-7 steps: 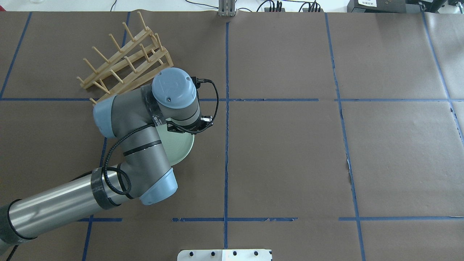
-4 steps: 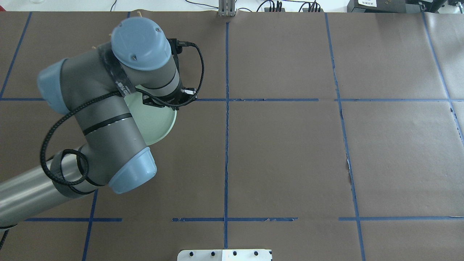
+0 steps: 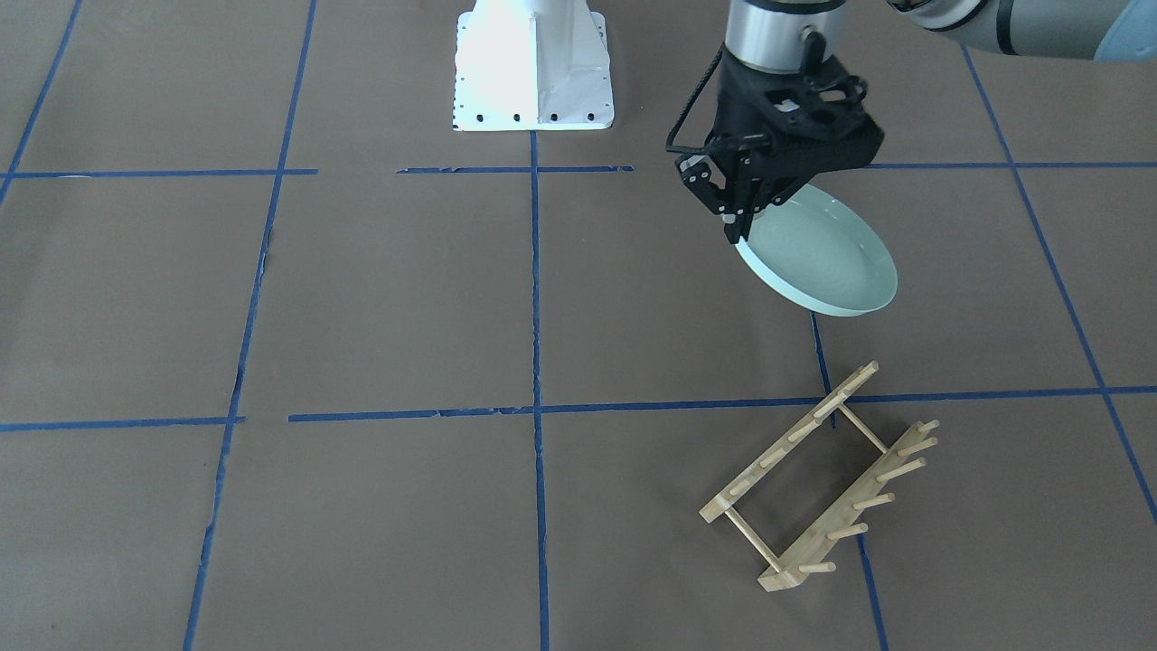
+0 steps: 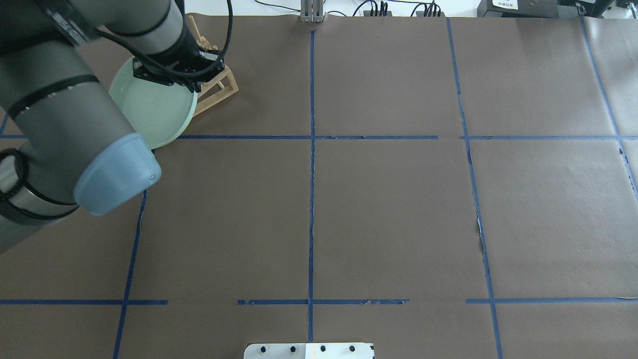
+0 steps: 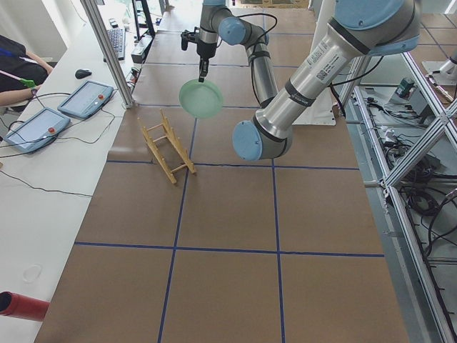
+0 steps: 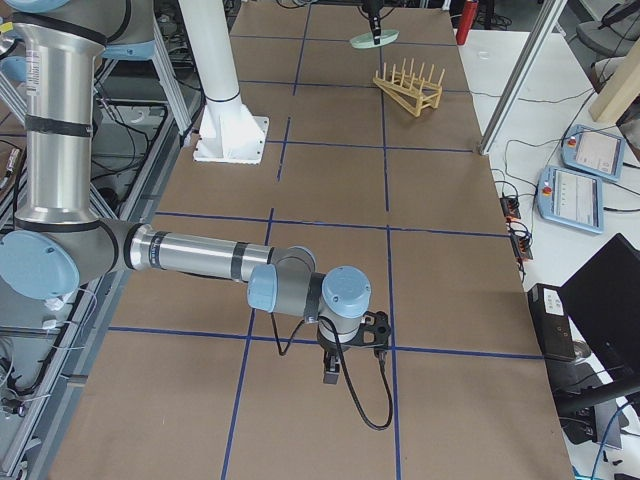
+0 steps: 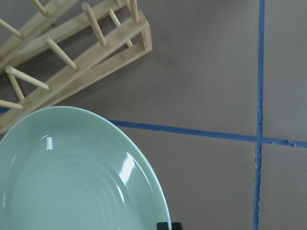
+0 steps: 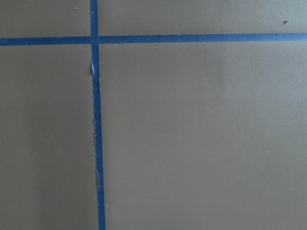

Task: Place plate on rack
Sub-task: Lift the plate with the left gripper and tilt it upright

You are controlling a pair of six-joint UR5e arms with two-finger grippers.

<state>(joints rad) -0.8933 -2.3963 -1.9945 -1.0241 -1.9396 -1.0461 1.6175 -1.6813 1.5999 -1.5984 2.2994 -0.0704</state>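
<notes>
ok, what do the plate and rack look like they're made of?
The plate looks like glazed ceramic, possibly glossy melamine: pale mint, with sharp bright glints and faint concentric rings. The rack is light wood, apparently unvarnished: matte pale-tan rails with round dowel pegs.

Blue tape lines cross on brown paper.

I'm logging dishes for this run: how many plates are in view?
1. The plate hangs tilted from the left gripper, in the air near the rack, not on it. None seems hidden.
</notes>
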